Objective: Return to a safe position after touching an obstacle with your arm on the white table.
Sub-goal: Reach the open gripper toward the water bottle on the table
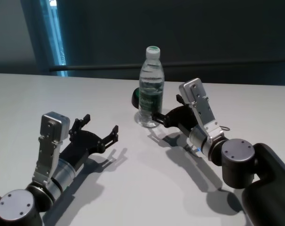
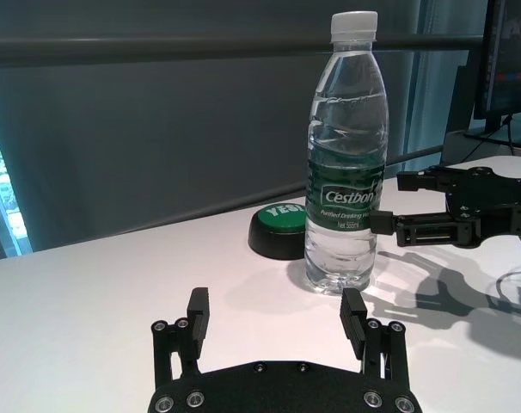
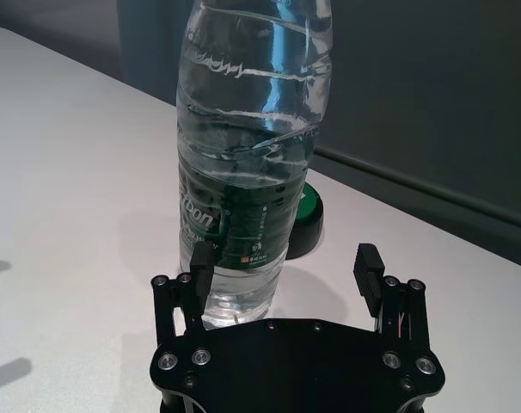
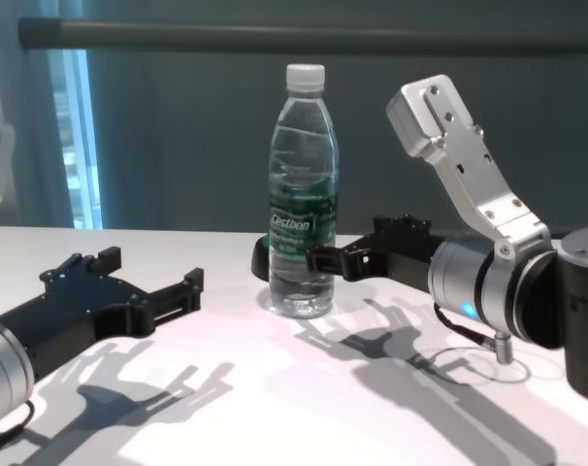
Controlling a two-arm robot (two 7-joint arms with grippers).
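The obstacle, a clear water bottle (image 1: 151, 89) with a white cap and green label, stands upright on the white table (image 1: 62, 94) at the middle back. My right gripper (image 1: 167, 108) is open and empty just right of it, low over the table. One fingertip (image 2: 381, 222) rests against the bottle's label side, and the other finger stands clear. The bottle fills the right wrist view (image 3: 252, 155), ahead of the right gripper (image 3: 285, 258). My left gripper (image 1: 101, 125) is open and empty at the near left, well short of the bottle (image 2: 346, 155).
A low black-and-green round button (image 1: 135, 99) sits just behind the bottle, to its left. A thin cable loop (image 1: 223, 127) hangs at my right wrist. The table's far edge runs behind the bottle against a dark wall.
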